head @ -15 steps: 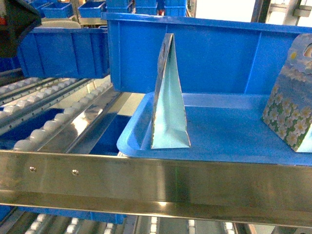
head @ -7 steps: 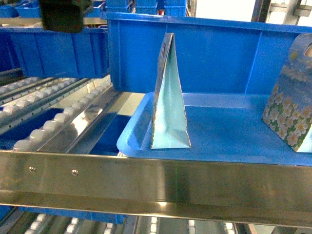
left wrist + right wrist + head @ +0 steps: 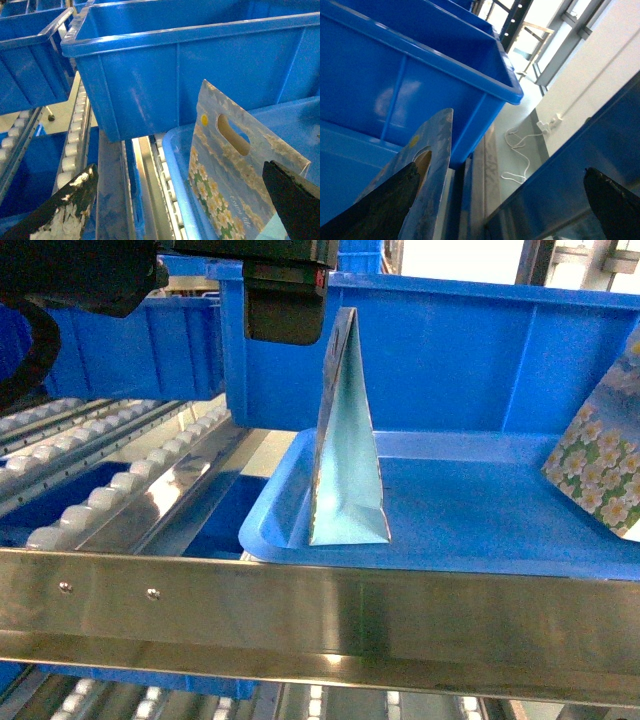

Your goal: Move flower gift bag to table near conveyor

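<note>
Left gripper (image 3: 180, 200) spread wide, holding nothing; flower gift bag (image 3: 227, 172) upright between its fingers (image 3: 65, 210), inside shallow blue tray (image 3: 480, 510). Faint script on the bag, unreadable. Right gripper (image 3: 500, 200) also wide, second flowered bag (image 3: 427, 165) by its left finger. Two bags total. Deep blue bin (image 3: 190, 65) beyond; conveyor (image 3: 120, 480) rollers left.
</note>
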You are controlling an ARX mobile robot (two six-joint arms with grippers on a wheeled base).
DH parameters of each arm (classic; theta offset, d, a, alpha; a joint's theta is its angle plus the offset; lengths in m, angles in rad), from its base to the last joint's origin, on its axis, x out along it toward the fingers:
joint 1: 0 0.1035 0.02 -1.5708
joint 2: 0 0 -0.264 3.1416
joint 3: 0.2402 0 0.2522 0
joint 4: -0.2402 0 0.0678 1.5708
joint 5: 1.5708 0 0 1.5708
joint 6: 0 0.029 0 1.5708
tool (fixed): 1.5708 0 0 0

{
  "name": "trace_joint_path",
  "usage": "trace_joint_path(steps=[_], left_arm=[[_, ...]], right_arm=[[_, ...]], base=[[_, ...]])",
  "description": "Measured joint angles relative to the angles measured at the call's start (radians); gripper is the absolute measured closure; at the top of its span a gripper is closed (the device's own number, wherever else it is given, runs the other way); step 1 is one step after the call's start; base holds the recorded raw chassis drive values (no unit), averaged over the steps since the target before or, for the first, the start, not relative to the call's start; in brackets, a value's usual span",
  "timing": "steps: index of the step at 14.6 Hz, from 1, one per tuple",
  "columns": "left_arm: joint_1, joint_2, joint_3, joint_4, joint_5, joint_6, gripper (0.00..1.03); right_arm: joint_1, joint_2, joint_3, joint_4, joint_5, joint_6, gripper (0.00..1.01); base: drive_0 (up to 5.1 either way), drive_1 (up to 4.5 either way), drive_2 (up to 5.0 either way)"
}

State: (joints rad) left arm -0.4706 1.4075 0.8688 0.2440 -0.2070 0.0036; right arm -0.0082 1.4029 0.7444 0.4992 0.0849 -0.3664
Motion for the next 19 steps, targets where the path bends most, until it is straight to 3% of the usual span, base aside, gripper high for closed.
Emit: trace_joint_path(steps=[1,5,13,16,19], left_arm=[[0.0,0.0,0.0,0.0,0.0,0.0,0.05],[0.0,0.0,0.0,0.0,0.0,0.0,0.05],[0.0,0.0,0.0,0.0,0.0,0.0,0.05],[0.0,0.0,0.0,-0.001,0.0,0.0,0.05],[0.0,0.0,0.0,0.0,0.0,0.0,0.05]], right_arm=[[0.016,-0.037,0.018,-0.085,-0.051,0.032,0.03],[0.08,-0.078,0.073,-0.225,-0.107,0.117,0.03],[0.094,-0.04,0.049,-0.254,-0.111,0.161,0.03],[0.1,-0.017,0.039,-0.278,-0.139,0.217,0.03],[0.098,-0.014,0.029,-0.265,-0.15,0.234,0.03]], base=[[0.0,0.0,0.0],[0.0,0.0,0.0],[0.0,0.0,0.0],[0.0,0.0,0.0],[0.0,0.0,0.0]])
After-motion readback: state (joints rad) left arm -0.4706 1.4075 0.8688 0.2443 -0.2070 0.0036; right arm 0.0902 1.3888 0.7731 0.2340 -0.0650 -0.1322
